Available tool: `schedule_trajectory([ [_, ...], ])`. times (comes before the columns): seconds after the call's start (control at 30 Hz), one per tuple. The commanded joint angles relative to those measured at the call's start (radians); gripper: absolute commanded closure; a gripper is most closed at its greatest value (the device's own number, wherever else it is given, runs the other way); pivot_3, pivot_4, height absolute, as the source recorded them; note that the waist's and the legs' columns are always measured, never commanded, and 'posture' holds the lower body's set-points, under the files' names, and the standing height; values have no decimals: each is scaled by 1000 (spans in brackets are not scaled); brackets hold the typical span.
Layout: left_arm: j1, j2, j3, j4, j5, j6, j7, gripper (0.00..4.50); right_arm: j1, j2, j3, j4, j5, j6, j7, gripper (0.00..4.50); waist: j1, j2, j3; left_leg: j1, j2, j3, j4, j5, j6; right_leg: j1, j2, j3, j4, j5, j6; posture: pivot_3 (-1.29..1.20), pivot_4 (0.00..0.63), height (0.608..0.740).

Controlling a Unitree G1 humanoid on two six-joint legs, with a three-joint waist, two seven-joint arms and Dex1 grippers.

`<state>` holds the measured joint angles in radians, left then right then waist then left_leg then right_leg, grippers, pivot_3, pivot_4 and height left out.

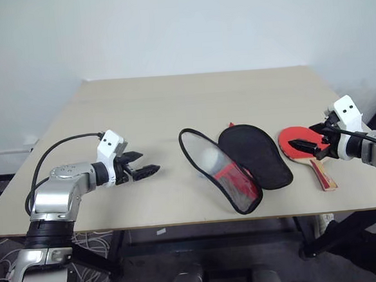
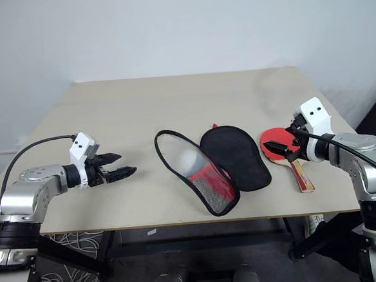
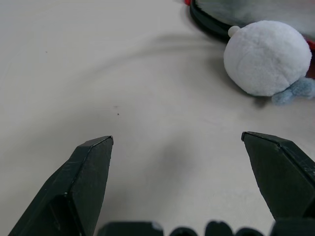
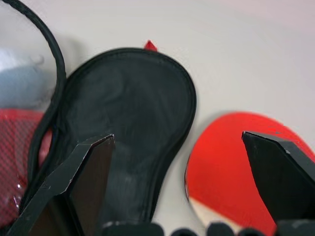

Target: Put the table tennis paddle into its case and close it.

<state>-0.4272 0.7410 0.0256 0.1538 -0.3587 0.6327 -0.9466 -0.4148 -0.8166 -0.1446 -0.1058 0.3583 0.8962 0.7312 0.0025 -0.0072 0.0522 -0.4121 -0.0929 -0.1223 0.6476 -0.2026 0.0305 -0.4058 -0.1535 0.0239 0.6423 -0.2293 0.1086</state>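
Beige table (image 1: 173, 110), white wall behind, case lying unzipped mid-table.

Nearest me the left gripper (image 1: 141, 170) and right gripper (image 2: 282, 148) hang spread, empty. Table tennis paddle (image 1: 304, 147) lies flat under the right one, beside the case (image 1: 253, 156): stiff, light, I'd take the wooden handle. Case floppy, black-lined, mesh flap up.

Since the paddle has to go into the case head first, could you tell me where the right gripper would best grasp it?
Probably the handle. The table tennis paddle lies flat, right of the open case, handle toward the table's near edge. The open right gripper could descend from above across the handle's narrow sides, leaving the round head free.
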Motion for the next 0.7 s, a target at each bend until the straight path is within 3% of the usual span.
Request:
schedule_trajectory([
  [0.03, -21, 14, 19, -41, -12, -6, -19, 15, 4, -25, -26, -3, -13, -5, -20, 0, 0, 0, 0, 0, 0, 0, 0, 0, 0, 0, 0, 0, 0, 0, 0, 0, 0, 698],
  [0.7, 17, 88, 118, -274, -204, 114, -127, 15, 27, -29, 44, 226, -119, 8, -93, 0, 0, 0, 0, 0, 0, 0, 0, 0, 0, 0, 0, 1, 0, 0, 0, 0, 0, 698],
])
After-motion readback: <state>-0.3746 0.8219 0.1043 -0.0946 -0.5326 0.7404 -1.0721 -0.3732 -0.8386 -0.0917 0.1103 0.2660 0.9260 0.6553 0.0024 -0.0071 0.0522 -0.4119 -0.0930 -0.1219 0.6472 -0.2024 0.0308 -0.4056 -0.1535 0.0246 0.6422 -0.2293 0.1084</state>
